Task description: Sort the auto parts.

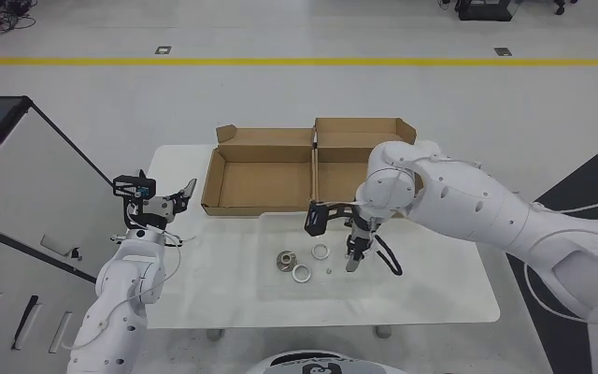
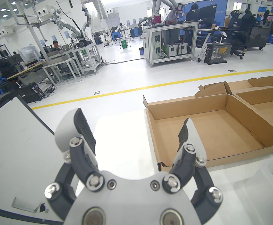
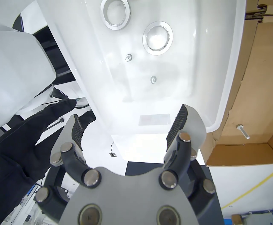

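Near the middle of the white table [image 1: 234,299] lie a metal flanged part [image 1: 285,261] and two silver rings [image 1: 320,251] [image 1: 302,274]. The right wrist view shows the rings [image 3: 115,14] [image 3: 157,38] with two small bolts [image 3: 128,57] [image 3: 153,79] closer to the gripper. My right gripper [image 1: 353,257] [image 3: 130,125] hangs open just right of these parts, holding nothing. A longer bolt [image 3: 242,129] lies inside the right cardboard box [image 1: 360,140]. My left gripper [image 1: 177,199] [image 2: 136,127] is open and empty above the table's left side, facing the left cardboard box [image 1: 257,182] [image 2: 213,132].
The two shallow boxes stand side by side at the table's back edge with flaps open; the left one's floor is bare. A slanted white panel [image 1: 37,178] stands beside the table's left edge. Bare table surface lies at the front and right.
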You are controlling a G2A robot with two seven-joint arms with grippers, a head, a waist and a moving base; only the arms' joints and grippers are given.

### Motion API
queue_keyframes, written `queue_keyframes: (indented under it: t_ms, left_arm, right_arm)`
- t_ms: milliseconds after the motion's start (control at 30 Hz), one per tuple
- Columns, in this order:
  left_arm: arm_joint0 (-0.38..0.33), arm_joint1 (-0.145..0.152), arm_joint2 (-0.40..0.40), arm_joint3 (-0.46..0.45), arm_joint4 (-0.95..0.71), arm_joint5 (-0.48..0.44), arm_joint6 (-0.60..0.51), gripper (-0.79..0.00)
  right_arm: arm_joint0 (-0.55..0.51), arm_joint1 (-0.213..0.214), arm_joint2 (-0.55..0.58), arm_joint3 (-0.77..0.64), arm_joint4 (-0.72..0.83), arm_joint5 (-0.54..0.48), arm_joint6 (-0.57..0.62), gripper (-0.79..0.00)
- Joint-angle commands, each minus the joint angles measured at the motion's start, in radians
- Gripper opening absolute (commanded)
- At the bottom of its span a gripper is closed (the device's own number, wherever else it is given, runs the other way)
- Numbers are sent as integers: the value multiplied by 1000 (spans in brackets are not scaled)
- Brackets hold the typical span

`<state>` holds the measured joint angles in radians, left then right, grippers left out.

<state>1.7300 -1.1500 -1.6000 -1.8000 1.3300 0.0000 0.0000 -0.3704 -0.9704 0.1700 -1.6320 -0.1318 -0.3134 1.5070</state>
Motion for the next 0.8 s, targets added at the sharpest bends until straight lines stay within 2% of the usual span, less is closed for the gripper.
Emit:
queue_keyframes:
  t_ms: [0,300,500,667,767]
  left_arm:
    - [0,0,0,0,0,0,0,0]
    - [0,0,0,0,0,0,0,0]
    - [0,0,0,0,0,0,0,0]
    - [0,0,0,0,0,0,0,0]
    - [0,0,0,0,0,0,0,0]
  right_arm:
    - [-8,0,0,-6,-16,-14,-14,0]
    - [-41,2,0,-37,-101,-56,-56,-9]
    - [-60,-3,0,-21,-126,-57,-57,-160]
    - [-77,-16,0,1,-146,-64,-63,-203]
    - [-86,-26,0,14,-171,-58,-58,-262]
